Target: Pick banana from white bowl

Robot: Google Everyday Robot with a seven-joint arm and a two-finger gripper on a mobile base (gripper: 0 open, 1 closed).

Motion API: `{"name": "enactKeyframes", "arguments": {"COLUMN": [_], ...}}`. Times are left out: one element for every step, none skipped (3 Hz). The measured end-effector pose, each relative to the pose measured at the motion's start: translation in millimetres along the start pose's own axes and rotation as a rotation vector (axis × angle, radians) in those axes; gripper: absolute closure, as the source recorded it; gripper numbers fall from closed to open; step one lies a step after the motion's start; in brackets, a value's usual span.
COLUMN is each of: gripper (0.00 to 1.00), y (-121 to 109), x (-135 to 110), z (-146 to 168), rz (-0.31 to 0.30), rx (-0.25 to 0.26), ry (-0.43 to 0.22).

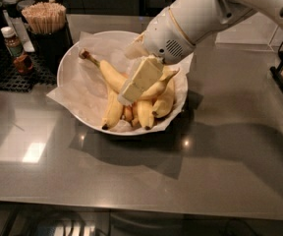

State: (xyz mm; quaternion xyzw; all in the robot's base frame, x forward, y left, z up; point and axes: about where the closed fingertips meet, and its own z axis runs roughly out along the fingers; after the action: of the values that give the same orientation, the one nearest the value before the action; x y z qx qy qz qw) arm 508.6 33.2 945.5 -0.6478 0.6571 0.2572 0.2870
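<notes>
Squarely over the fruit with the gripper (131, 90), brought in from the upper right on a thick white arm (195, 14). Slanted down and to the left, with the lower end low among the bananas. Still wide open, without any grip on the fruit. Covers the middle of the banana (109, 73) from this angle; contact possible, not certain.

As for the banana: lying in the white bowl (82, 114), on crinkled white paper (82, 85), with the long brown-tipped stem pointing up and left toward the rim and the yellow body curving down and right beneath the gripper. Packed just beside shorter yellow bananas (163, 95), touching them, all toward the right half of the bowl.

Resting, bowl and all, on a grey glossy counter (220, 146). Farther left, on a black mat (9, 75): a dark cup of wooden sticks (44, 16) and a small brown bottle (11, 41) with a white cap, its label too small to read. No other writing legible anywhere.
</notes>
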Motion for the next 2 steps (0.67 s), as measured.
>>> {"name": "enactKeyframes", "arguments": {"gripper": [0.39,0.33], "y": [0.0,0.0], "x": [0.0,0.0], "z": [0.0,0.0], "rz": [0.000,0.000], "rx": [0.000,0.000], "ry": [0.000,0.000]}}
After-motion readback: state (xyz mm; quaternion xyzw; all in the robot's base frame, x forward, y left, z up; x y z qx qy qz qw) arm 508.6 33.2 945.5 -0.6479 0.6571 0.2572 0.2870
